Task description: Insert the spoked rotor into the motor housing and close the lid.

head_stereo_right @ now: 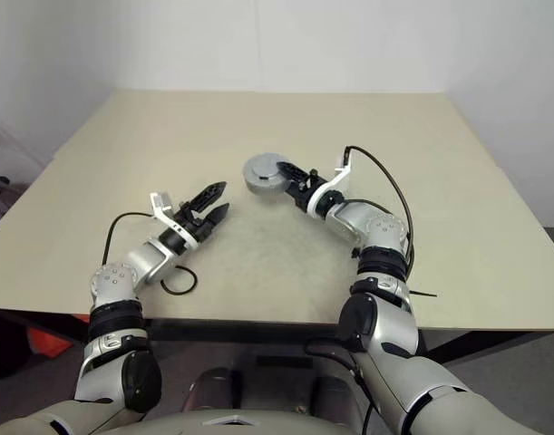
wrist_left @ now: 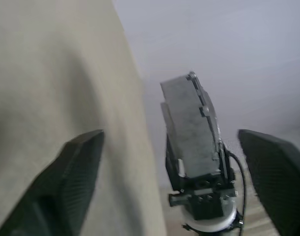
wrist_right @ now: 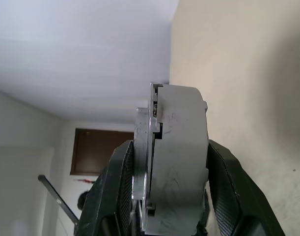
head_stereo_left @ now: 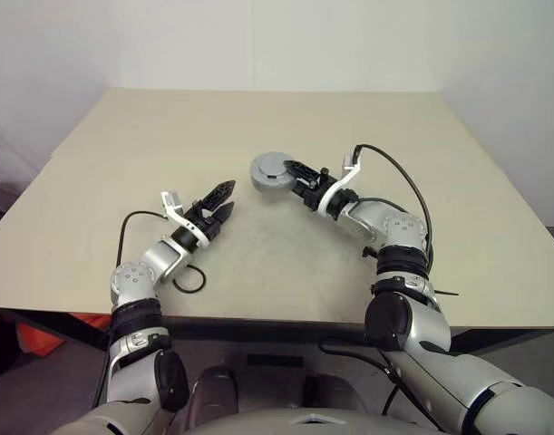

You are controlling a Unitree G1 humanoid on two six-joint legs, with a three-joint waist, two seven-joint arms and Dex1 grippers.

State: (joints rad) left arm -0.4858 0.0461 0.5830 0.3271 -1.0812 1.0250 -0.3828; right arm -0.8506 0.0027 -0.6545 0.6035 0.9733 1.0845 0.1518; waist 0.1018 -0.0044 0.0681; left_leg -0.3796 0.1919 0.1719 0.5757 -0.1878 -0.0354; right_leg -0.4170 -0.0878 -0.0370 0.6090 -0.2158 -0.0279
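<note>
— Grey metal, round and flat: that is the motor housing point(head_stereo_left: 271, 169), with its lid on. Where do you see it?

— Up off the bench point(head_stereo_left: 95, 181), a little toward twelve o'clock from the bench's middle, pinched in the right gripper point(head_stereo_left: 287, 169). From the head view its flat grey face looks up and toward the camera.

— How does the grip sit?

— One black finger point(wrist_right: 115, 191) lies against each flat face of the disc, so the jaws are pinching the housing across its thickness. In the right wrist view the housing stands on edge between them, and a narrow seam runs down its rim where two grey parts meet, one slightly stepped out from the other.

— And the left gripper point(head_stereo_left: 220, 205)?

— It hangs toward eight o'clock from the housing, apart from it, pointing up toward it. Its jaws are spread wide with nothing between them. In the left wrist view the two dark fingers point(wrist_left: 71, 172) stand far apart at either side, and between them, farther off, you see the housing edge-on in the right gripper.

— Anything else on the bench?

— A black cable point(head_stereo_left: 188, 276) loops by the left arm near the front edge.
</note>
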